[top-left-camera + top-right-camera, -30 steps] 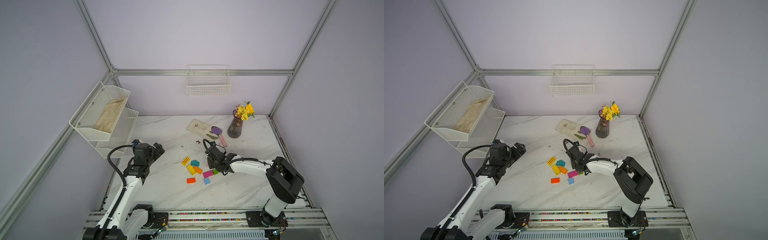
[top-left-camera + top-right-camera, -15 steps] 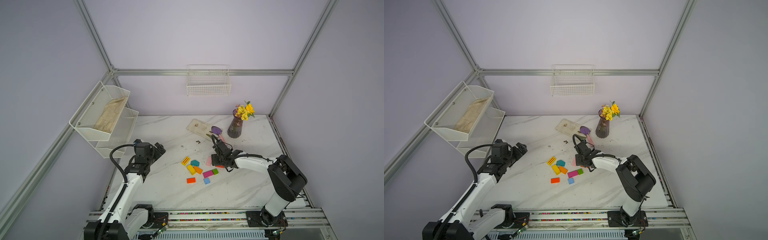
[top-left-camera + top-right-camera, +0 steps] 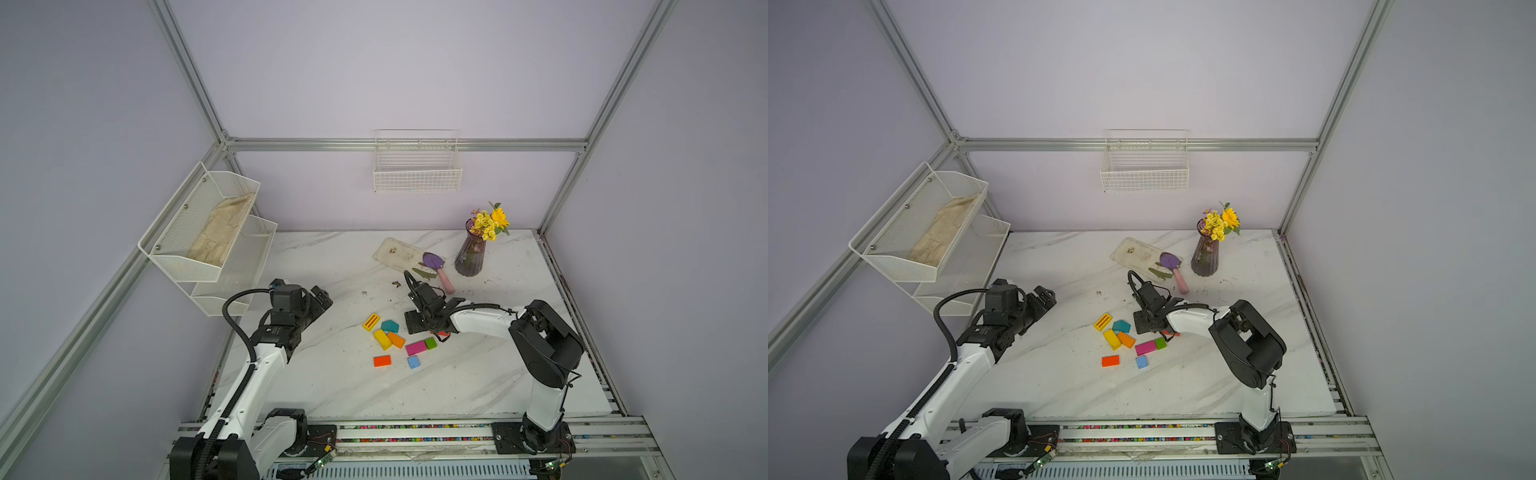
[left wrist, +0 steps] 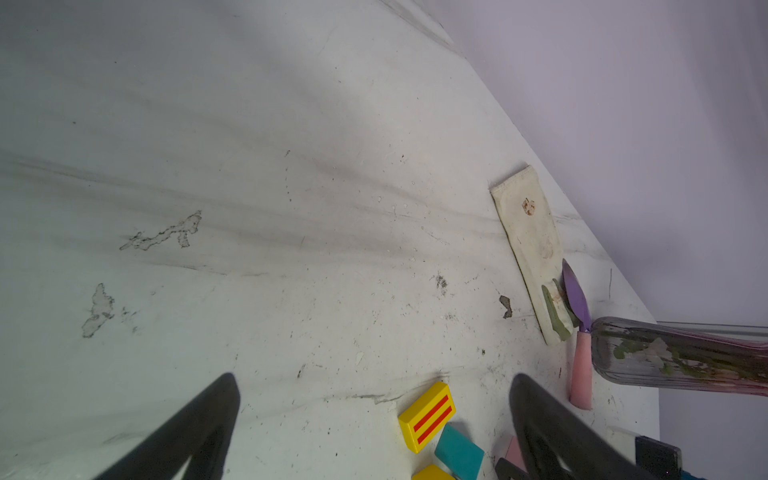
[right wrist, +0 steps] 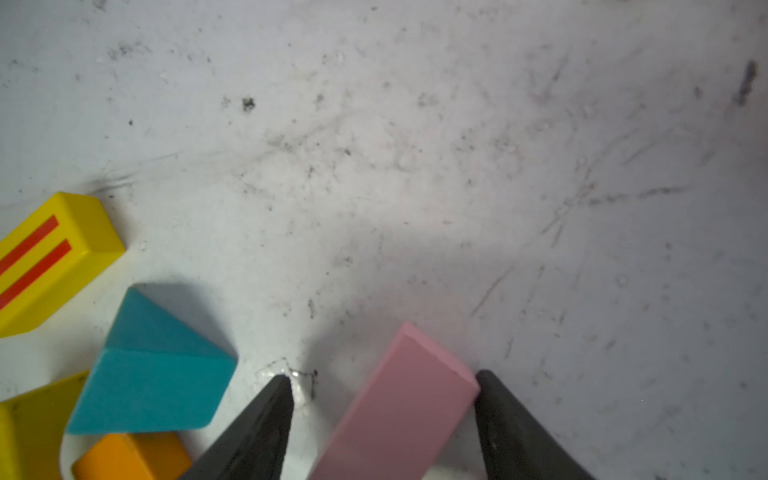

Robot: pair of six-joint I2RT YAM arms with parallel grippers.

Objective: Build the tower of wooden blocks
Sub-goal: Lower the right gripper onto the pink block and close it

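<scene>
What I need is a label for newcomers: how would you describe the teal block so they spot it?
On the marble table, find the scatter of coloured blocks. The teal block lies at its far side, beside the yellow red-striped block; it alone is teal with a peaked, house-like end.

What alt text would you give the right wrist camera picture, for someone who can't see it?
A pink block lies slanted on a scuffed white tabletop between the open black fingertips of the right gripper. Off to one side cluster a teal house-shaped block, a yellow block with red stripes and an orange block.
</scene>
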